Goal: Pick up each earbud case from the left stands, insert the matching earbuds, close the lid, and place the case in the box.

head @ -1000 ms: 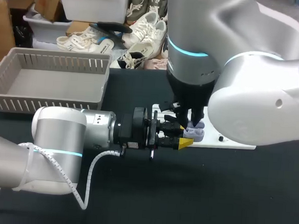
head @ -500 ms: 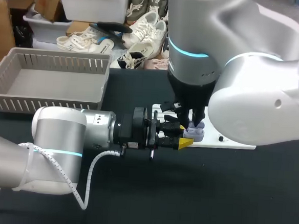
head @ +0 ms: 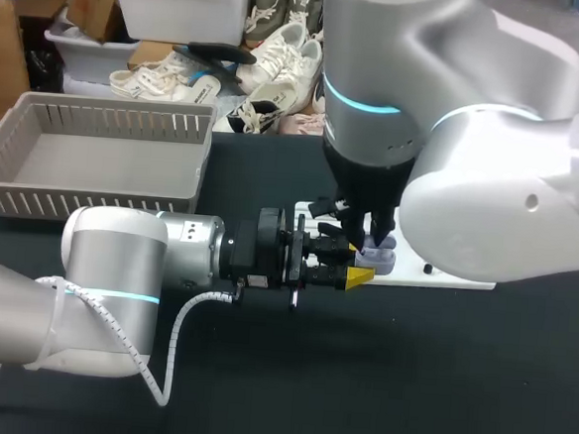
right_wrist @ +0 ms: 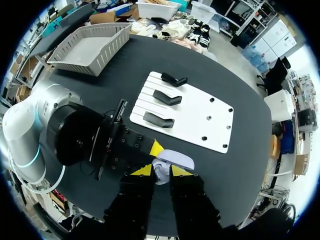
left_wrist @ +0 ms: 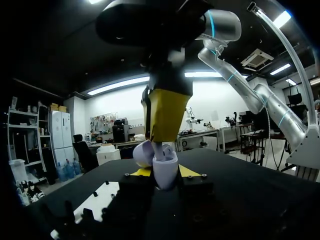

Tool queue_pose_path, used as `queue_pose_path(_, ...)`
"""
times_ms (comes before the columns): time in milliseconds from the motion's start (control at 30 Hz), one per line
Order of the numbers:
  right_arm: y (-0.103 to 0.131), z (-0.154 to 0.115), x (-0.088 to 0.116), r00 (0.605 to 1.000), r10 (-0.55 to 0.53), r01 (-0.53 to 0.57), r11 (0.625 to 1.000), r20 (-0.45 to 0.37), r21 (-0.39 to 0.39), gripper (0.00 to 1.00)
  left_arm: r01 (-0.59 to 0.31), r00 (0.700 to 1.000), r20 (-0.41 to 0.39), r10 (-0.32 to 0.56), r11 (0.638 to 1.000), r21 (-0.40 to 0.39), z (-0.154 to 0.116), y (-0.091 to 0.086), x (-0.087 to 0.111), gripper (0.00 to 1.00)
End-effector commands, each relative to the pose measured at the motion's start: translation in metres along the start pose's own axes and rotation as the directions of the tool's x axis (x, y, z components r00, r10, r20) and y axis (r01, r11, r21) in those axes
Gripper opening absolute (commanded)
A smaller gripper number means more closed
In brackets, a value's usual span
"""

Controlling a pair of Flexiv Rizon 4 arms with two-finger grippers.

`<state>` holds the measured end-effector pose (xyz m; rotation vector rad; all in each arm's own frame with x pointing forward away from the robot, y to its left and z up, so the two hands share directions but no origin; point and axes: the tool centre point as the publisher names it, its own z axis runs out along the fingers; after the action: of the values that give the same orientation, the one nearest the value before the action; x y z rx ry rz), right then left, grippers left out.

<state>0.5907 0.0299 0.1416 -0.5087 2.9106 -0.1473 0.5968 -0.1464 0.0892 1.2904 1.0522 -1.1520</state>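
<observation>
Little has moved in the last second: the right arm [head: 455, 119] has eased slightly toward the table's left side and its right gripper [head: 365, 244] sits a shade closer on the earbud case [head: 378, 261], while the left arm holds as it was. The left gripper [head: 358, 264] lies level above the table [head: 407, 384], near its middle, with its fingers clamped on the case's lower half from both sides. That grip keeps the opening facing up and the lid [left_wrist: 141, 152] swung back out of the way.

The right gripper points straight down from above, its fingers drawn in on a small white earbud [left_wrist: 167, 148] that sits at the mouth of the case (how deep it is seated I cannot tell). I judge this to be the insertion step, with one arm acting as a vice so that the other can press straight down.

Just behind the case lies the white plate [right_wrist: 200, 120] with its three black stands [right_wrist: 159, 120]. The grey box [head: 107, 120] waits at the table's far left corner, well apart; closing the lid comes first.
</observation>
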Motion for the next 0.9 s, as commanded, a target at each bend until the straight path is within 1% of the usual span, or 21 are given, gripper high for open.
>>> queue_pose_path(33, 0.0004, 0.0034, -0.0019, 1.000, 0.002, -0.002, 1.000, -0.002, 0.001, 0.00, -0.001, 1.000, -0.002, 0.001, 1.000, -0.006, 0.0003, -0.0014, -0.0004, 0.00)
queue_pose_path(900, -0.0011, 0.0096, -0.0032, 1.000, 0.004, -0.004, 1.000, -0.006, 0.001, 0.00, -0.001, 1.000, -0.002, 0.001, 1.000, -0.006, 0.0003, -0.0014, -0.0004, 0.00)
